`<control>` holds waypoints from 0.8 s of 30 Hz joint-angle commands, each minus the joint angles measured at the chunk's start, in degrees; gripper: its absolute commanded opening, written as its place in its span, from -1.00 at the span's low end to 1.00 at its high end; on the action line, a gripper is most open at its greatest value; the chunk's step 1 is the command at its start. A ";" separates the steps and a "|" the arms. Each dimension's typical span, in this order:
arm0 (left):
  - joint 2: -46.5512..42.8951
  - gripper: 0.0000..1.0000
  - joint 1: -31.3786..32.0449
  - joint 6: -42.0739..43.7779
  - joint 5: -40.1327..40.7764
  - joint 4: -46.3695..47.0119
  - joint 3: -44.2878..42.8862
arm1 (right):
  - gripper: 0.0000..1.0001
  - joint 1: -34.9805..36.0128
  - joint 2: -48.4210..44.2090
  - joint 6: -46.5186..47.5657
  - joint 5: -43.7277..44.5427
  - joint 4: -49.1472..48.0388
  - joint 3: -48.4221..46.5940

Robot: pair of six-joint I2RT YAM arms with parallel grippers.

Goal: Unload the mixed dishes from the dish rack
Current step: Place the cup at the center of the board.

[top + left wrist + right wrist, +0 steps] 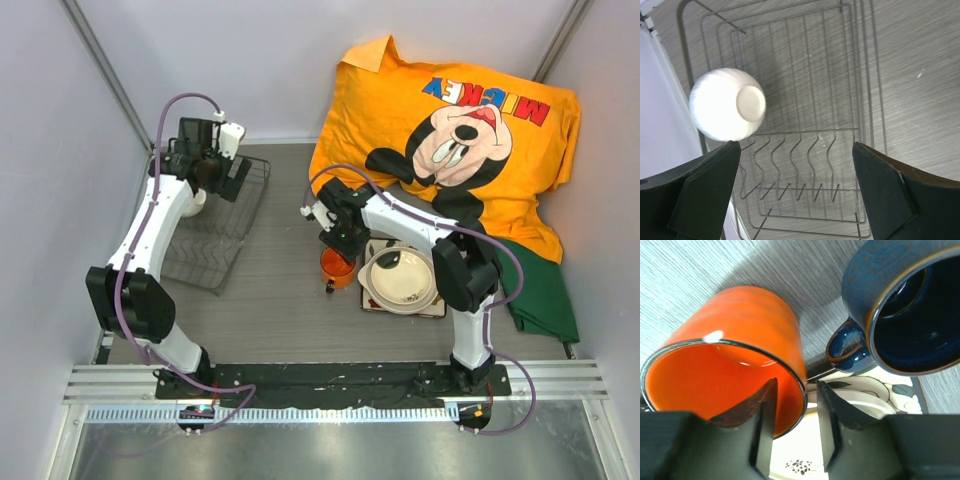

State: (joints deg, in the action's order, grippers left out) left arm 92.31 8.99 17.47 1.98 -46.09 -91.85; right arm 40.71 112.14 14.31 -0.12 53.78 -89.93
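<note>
- White and upturned, foot ring up, the small bowl (727, 105) sits at one side of the dish rack (840, 75), the only dish seen in it.
- The left jaws hang spread wide above the rack. The bowl lies just off one finger, not between them, and the left arm is much the nearer.
- The right jaws straddle the orange mug's (740, 325) rim, parted and not pinching. The mug is on the table (280, 300), near the dark-blue cup (875, 280).
- The cream bowl (400, 278) rests on the square plate (880, 387).
</note>
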 commanded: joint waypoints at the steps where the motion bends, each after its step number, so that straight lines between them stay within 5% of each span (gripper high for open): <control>1: -0.11 0.99 -1.96 2.04 0.83 1.09 -2.80 | -0.12 0.25 -2.27 0.64 2.40 0.54 -2.27; 15: 2.25 0.99 -5.74 8.98 7.14 1.35 -2.63 | 0.27 0.25 -12.20 0.90 5.92 0.71 -4.90; 16: 2.69 0.99 -6.00 9.33 8.03 1.96 -2.19 | 0.41 0.16 -13.60 1.16 6.01 0.71 -4.99; 24: 7.17 0.99 -8.72 10.65 13.76 7.15 -0.43 | 0.47 0.25 -18.79 1.51 7.68 -0.95 -2.01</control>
State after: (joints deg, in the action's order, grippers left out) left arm 97.84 2.04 26.55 11.97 -43.07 -92.27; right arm 40.71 96.75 15.05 6.07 54.39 -92.68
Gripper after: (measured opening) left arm 0.996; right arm 0.731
